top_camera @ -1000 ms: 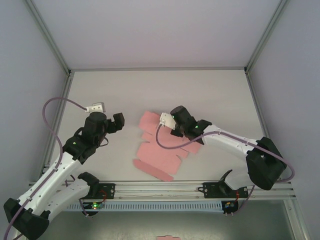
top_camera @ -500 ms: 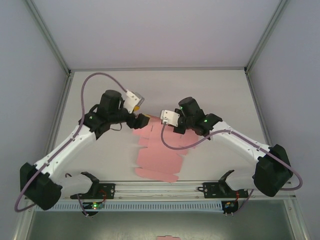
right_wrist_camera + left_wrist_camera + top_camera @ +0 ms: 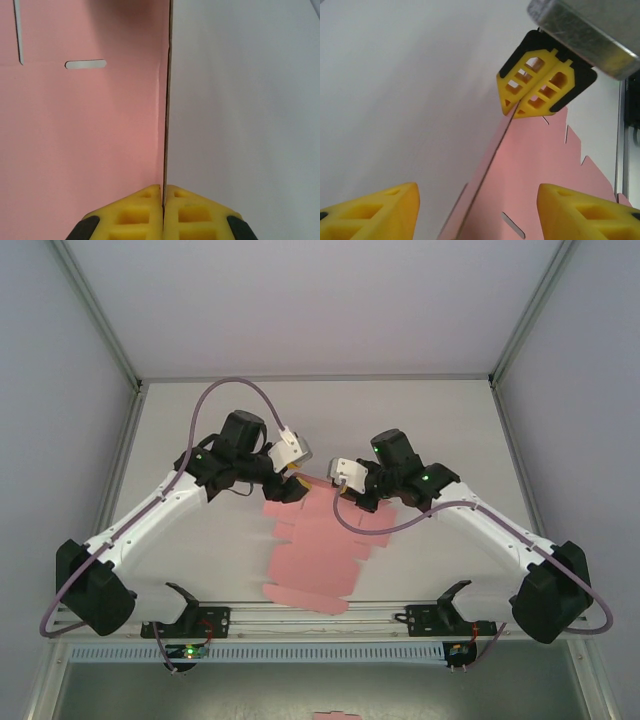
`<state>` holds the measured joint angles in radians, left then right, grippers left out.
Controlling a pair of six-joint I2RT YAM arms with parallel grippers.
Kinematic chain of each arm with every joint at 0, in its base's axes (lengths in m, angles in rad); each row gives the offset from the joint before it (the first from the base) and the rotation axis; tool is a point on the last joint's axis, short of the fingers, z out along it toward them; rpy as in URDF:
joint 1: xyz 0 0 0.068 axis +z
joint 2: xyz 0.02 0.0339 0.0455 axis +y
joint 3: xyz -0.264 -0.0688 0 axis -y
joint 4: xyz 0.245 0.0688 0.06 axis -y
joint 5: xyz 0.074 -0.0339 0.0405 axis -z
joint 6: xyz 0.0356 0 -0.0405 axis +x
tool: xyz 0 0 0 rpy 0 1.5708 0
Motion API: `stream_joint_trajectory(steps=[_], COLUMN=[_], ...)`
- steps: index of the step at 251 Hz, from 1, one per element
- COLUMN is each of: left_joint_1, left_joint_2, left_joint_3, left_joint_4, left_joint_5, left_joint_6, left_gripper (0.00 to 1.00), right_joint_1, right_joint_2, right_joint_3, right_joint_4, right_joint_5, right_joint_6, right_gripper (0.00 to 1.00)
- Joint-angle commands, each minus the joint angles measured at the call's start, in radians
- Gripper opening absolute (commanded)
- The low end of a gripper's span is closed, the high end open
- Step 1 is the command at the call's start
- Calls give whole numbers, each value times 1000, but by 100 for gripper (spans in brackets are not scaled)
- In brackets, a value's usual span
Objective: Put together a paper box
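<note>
The paper box [image 3: 315, 555] is a flat pink die-cut sheet with several flaps, lying mid-table with its far end lifted. My right gripper [image 3: 342, 500] is shut on that far edge. In the right wrist view the card [image 3: 85, 125] stands edge-on, pinched between the closed fingers of the right gripper [image 3: 163, 192]. My left gripper [image 3: 296, 483] hovers open at the same far end. In the left wrist view the sheet [image 3: 535, 165] runs between the spread fingers of the left gripper [image 3: 477, 205], which do not touch it. The right gripper [image 3: 520, 107] clamps the edge ahead.
A metal rail [image 3: 320, 618] with both arm bases runs along the near table edge. Grey walls and frame posts [image 3: 100, 315] close in the sides and back. A small pink fragment [image 3: 336, 715] lies below the table edge.
My left arm swung in from the left side to the sheet's far end, facing the right gripper. The right gripper rose slightly, and the sheet moved with it.
</note>
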<state>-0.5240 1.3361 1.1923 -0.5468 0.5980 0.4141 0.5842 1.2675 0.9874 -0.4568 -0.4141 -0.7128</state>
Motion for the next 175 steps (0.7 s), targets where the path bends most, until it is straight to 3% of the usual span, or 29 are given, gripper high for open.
stream_joint_trajectory(steps=[1,14,49,94,116,150,175], left_joint_1=[-20,-24,-38,-51,-56,-81,-117], left_joint_2=[30,46,73,66,57,56,65], left_joint_3=[52,75,105,91,86,88,89], left_joint_4=[-47,-68,-104,-95,-80,-56,-26], left_joint_5=[-3,-12,-7,-17,-24,-96,-181], left_joint_6=[48,53,66,71,61,39,17], left_gripper=[63,60,42,35,24,14,12], right_joint_1=[-5,-5,-6,-17,-22,-22,-22], right_joint_2=[-21,-23,-25,-22,-14,-1,9], right_joint_3=[33,33,34,38,44,51,58], right_joint_4=[-28,-30,-8,7,8,30,61], right_joint_5=[-83,-87,-61,-53,-38,-4,24], right_joint_6=[5,5,35,63,80,136,203], right_gripper=[0,0,0,0,0,0,0])
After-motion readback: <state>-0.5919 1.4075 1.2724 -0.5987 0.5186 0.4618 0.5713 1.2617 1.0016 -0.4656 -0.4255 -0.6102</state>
